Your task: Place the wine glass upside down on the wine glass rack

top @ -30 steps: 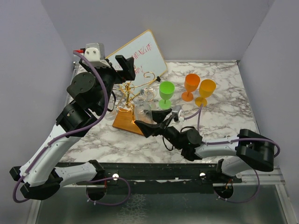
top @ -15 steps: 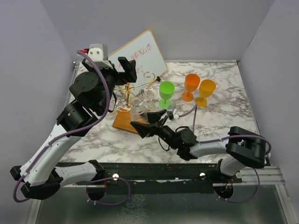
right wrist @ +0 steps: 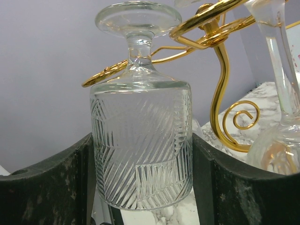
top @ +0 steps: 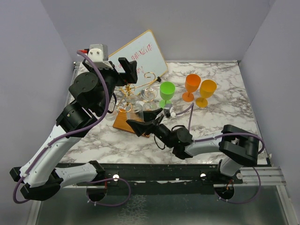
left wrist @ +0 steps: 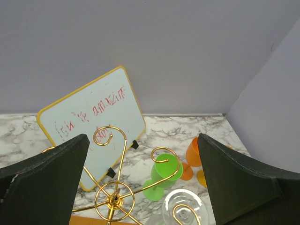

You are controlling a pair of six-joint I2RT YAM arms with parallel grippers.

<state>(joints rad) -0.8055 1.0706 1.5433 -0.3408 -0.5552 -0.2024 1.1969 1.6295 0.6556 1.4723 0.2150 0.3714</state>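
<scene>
The wine glass is clear cut glass, held upside down with its foot up. My right gripper is shut on its bowl, one finger on each side. Its stem stands right beside a gold curled arm of the wine glass rack; whether it rests on the arm is unclear. In the top view the right gripper is at the rack's front, over the brown wooden base. A second clear glass hangs on the rack. My left gripper is open and empty above the rack, seen in the top view.
A tilted whiteboard stands behind the rack. A green glass, an orange glass and a yellow-orange glass stand upright to the right of the rack on the marble table.
My right arm has moved left with the clear glass, bringing it under the rack's left front arm. The left gripper held almost still.
</scene>
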